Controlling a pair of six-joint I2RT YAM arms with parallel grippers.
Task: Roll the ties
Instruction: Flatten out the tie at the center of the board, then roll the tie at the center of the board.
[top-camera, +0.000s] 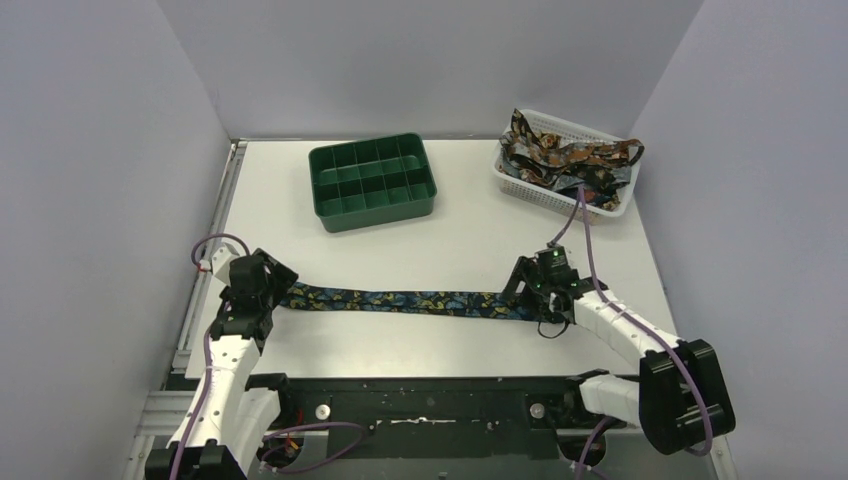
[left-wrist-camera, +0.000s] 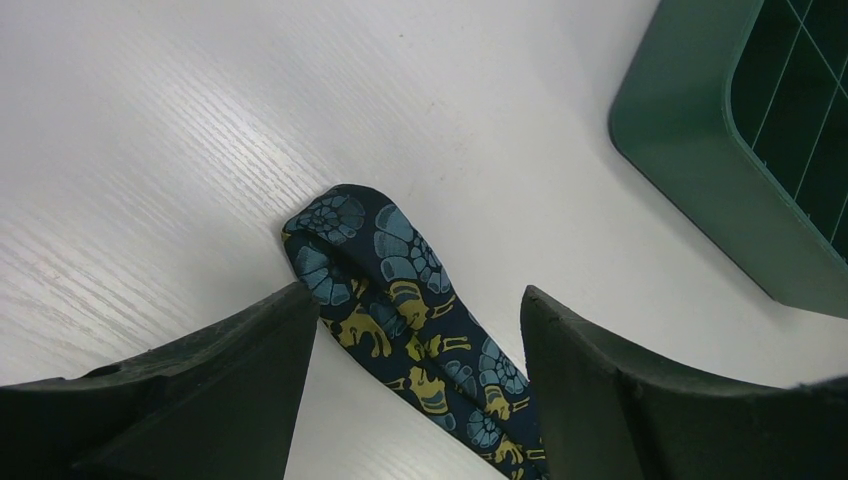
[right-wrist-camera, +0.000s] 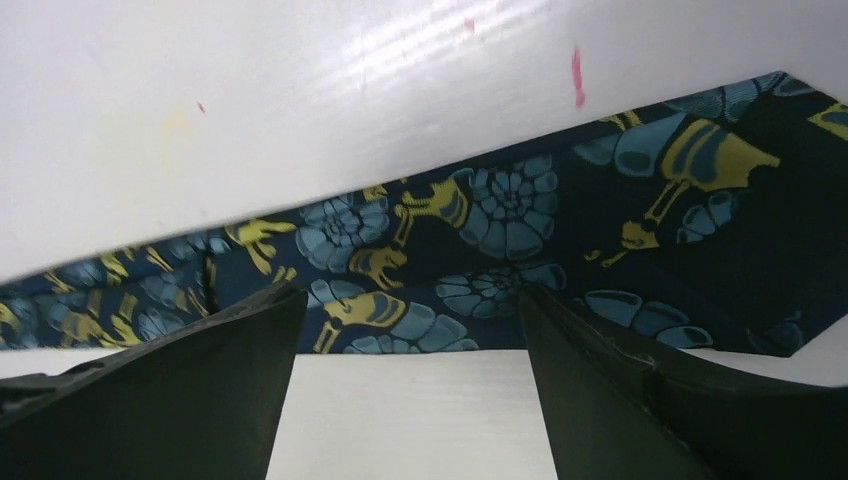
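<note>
I see one tie laid flat, stretched parallel to the near edge of the table. The left gripper has its jaws spread, straddling the folded-over narrow end without clamping it. The right gripper has its jaws spread above the wide end, holding nothing. More ties lie heaped in the white mesh basket at the far right corner. The green compartment tray sits toward the far edge.

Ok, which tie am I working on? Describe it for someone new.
On the white table, look nearer than the green tray. One tie lies stretched flat between the left claw and the right claw. Unlike the other ties heaped in the white basket at the far right, it lies alone.
</note>
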